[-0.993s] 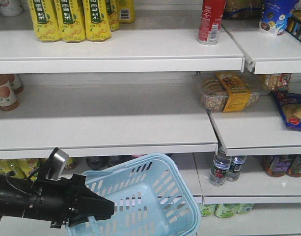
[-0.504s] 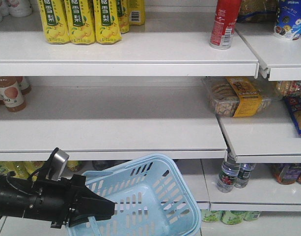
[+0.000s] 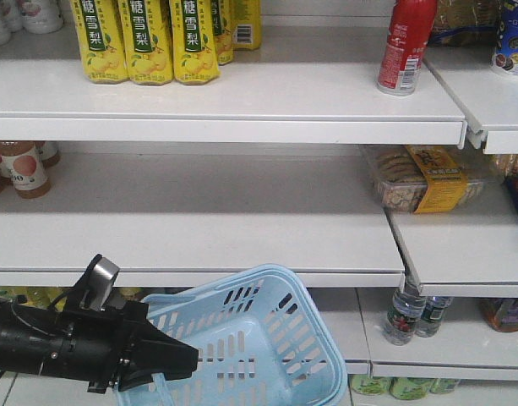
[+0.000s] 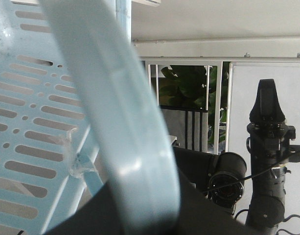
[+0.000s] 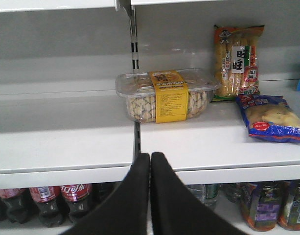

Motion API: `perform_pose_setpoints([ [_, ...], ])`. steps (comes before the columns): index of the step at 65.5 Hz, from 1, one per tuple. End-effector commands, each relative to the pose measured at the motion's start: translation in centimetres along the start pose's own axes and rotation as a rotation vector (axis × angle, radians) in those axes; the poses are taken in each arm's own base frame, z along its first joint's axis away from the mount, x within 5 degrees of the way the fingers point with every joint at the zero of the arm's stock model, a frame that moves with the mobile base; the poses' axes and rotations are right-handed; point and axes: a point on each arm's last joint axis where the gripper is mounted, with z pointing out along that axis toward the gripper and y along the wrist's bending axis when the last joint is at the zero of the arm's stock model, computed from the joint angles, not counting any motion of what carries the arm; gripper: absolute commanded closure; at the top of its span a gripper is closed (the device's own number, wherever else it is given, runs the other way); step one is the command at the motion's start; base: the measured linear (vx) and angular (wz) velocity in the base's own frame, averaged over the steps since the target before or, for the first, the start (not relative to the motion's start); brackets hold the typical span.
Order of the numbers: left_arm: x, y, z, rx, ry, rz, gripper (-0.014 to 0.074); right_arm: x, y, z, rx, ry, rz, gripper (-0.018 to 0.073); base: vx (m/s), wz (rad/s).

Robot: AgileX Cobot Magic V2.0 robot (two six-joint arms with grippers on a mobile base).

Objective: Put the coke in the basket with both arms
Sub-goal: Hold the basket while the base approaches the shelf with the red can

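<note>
The coke (image 3: 405,46), a tall red can, stands on the top shelf at the right. It does not show in either wrist view. The light blue basket (image 3: 259,338) hangs tilted at the bottom centre. My left gripper (image 3: 187,359) is shut on the basket's loop handle (image 4: 125,122), which fills the left wrist view between the jaws of that gripper (image 4: 145,196). My right gripper (image 5: 150,156) is shut and empty, facing the middle shelf edge below a clear cookie tray (image 5: 164,95). It is out of the front view.
Yellow drink cartons (image 3: 144,42) stand top left, brown bottles (image 3: 26,169) mid left, a cookie tray (image 3: 423,178) mid right, water bottles (image 3: 406,313) below. The right wrist view shows snack bags (image 5: 272,117) and dark cola bottles (image 5: 74,196).
The shelves and the can have slid right and down in the front view. The left arm and basket keep their place in the frame.
</note>
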Motion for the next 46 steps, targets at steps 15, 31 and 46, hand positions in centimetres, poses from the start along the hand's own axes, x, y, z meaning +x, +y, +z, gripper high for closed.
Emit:
perform_pose_setpoints([
  [15,0.01,-2.02,-0.36,0.117,-0.006,0.027,0.0603,-0.41,0.03,0.12,-0.001,-0.053,-0.016,0.0569,0.05,-0.01],
  [31,0.01,-2.02,-0.36,0.117,-0.006,0.027,0.0603,-0.41,0.03,0.12,-0.001,-0.053,-0.016,0.0569,0.06,-0.02],
  [46,0.01,-2.02,-0.36,0.117,-0.006,0.027,0.0603,-0.41,0.03,0.12,-0.001,-0.053,-0.016,0.0569,0.06,0.0],
])
